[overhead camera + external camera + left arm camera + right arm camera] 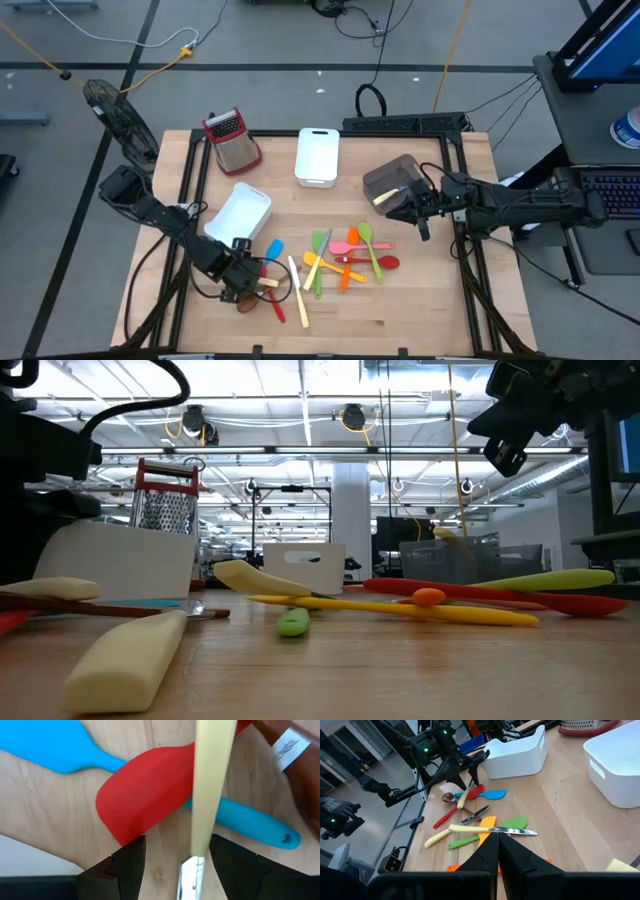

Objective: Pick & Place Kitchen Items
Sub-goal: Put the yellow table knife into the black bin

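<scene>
I am holding my left gripper low over the pile of utensils at about seven o'clock on the table, fingers spread apart and gripping nothing. Through my left wrist camera I am looking straight down at a cream-handled knife lying between my fingertips, its metal part just showing at the gap. The knife is lying across a red spatula, which is resting over a blue spatula. A brown spoon with a white label is sitting just beside them.

I am keeping my right gripper clenched on nothing, raised above the table at about three o'clock, beside the grey bin.

The rest of the kitchen items are lying scattered near the table's centre: a green spoon, an orange spatula, a pink spatula, a yellow knife. The white bin is sitting at nine o'clock, close to my left gripper
</scene>
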